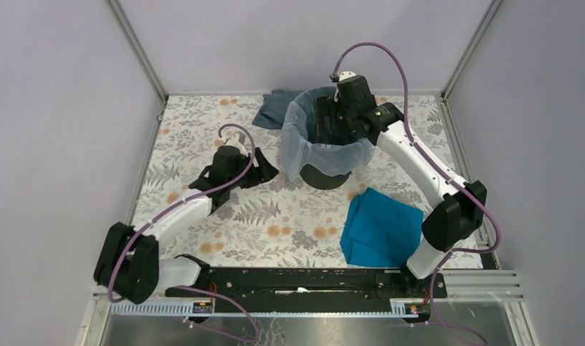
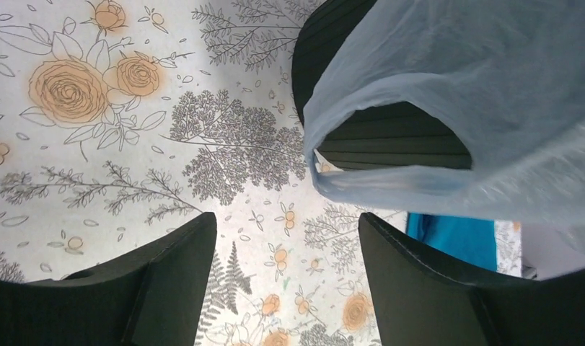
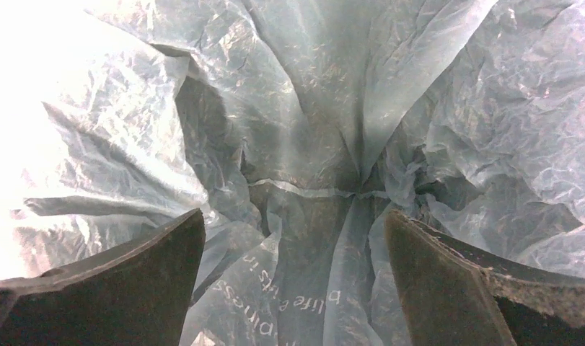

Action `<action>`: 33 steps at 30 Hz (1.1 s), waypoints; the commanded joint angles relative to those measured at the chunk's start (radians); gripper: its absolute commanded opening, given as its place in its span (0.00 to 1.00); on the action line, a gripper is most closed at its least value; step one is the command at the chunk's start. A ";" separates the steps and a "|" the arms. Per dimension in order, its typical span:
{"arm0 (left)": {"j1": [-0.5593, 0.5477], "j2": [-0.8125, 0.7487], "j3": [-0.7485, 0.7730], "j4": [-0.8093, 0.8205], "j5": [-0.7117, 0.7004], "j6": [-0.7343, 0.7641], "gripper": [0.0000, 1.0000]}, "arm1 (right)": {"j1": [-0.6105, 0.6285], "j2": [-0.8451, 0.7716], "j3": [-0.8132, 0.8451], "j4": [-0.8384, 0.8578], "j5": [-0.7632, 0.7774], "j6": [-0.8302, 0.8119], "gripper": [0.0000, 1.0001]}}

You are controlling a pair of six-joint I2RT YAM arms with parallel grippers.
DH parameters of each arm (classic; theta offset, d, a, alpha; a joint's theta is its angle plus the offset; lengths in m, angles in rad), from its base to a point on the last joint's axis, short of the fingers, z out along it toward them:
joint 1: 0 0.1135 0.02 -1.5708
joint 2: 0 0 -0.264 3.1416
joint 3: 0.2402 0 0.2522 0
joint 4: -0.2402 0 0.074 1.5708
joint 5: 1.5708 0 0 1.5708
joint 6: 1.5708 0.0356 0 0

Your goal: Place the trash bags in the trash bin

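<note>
The black trash bin (image 1: pixel 325 177) stands at the back middle of the table. The pale blue trash bag (image 1: pixel 298 137) lines it, its film folded out over the rim and hanging down the walls. My right gripper (image 1: pixel 331 119) is open and reaches down inside the bin's mouth; in the right wrist view (image 3: pixel 293 238) the wrinkled bag (image 3: pixel 325 108) fills the frame below the fingers. My left gripper (image 1: pixel 254 171) is open and empty, low over the table just left of the bin. The left wrist view shows the bag (image 2: pixel 491 86) over the bin's wall (image 2: pixel 390 133).
A bright teal cloth (image 1: pixel 381 225) lies in front right of the bin, also showing in the left wrist view (image 2: pixel 455 238). A dull grey-blue cloth (image 1: pixel 275 108) lies behind the bin at its left. Grey walls and metal posts enclose the floral table (image 1: pixel 203 144).
</note>
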 commanded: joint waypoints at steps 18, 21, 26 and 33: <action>0.029 -0.531 0.297 -0.416 -0.207 0.233 0.99 | 0.345 -0.203 0.097 -0.172 0.031 -0.079 1.00; 0.029 -0.605 0.333 -0.453 -0.338 0.228 0.99 | 0.461 -0.163 0.052 -0.112 0.029 -0.072 1.00; 0.029 -0.766 0.301 -0.409 -0.505 0.252 0.99 | 0.552 -0.021 -0.021 0.003 0.094 -0.010 1.00; 0.029 -0.845 0.288 -0.400 -0.547 0.289 0.99 | 0.566 0.252 -0.018 0.124 0.216 -0.079 1.00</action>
